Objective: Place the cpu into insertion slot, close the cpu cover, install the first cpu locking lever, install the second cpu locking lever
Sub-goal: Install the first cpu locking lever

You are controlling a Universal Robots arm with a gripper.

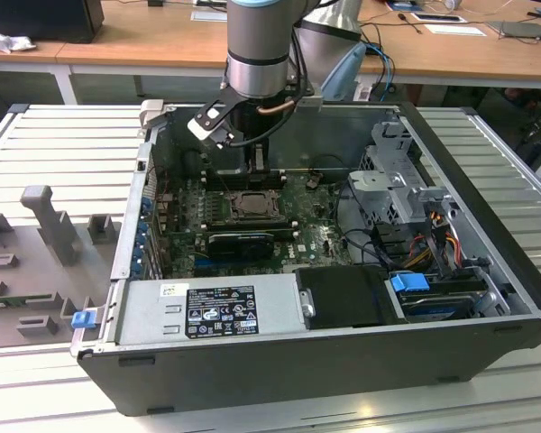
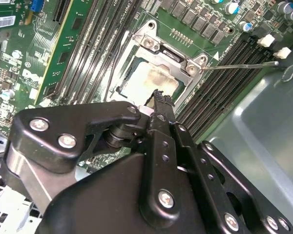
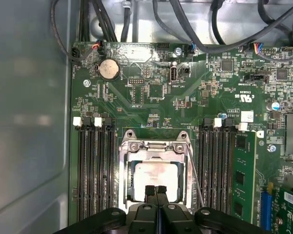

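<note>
Wooden desks (image 1: 144,36) behind, grey ribbed table (image 1: 54,144) below. Saw an open computer case (image 1: 325,361) lying on that table, with the arm (image 1: 257,45) reaching straight down into it near the back wall. Found little room around the socket: rows of black memory slots (image 3: 93,165) close on two sides, the grey case wall (image 3: 29,122) just past one row, dark cables (image 3: 219,29) looping beyond the green motherboard (image 3: 151,112). Found more open space over the big metal box (image 1: 207,311) at the front of the case in the exterior view.

Saw the cpu (image 3: 156,174) lying flat in its slot, a pale shiny square with a smudgy top. Saw the cpu cover (image 3: 154,146), a silver frame, lying down around it, cpu in plain sight through the square hole. Noticed a thin wire locking lever (image 2: 239,64) sticking out sideways from one corner of the cover, over the memory slots.

Found the gripper (image 3: 156,189) just above the cpu's edge, fingers (image 3: 149,192) pressed together with nothing between them. Could not tell whether the tips touched the cpu. Could not see the near edge of the cpu and cover, hidden behind the black gripper in both wrist views.
</note>
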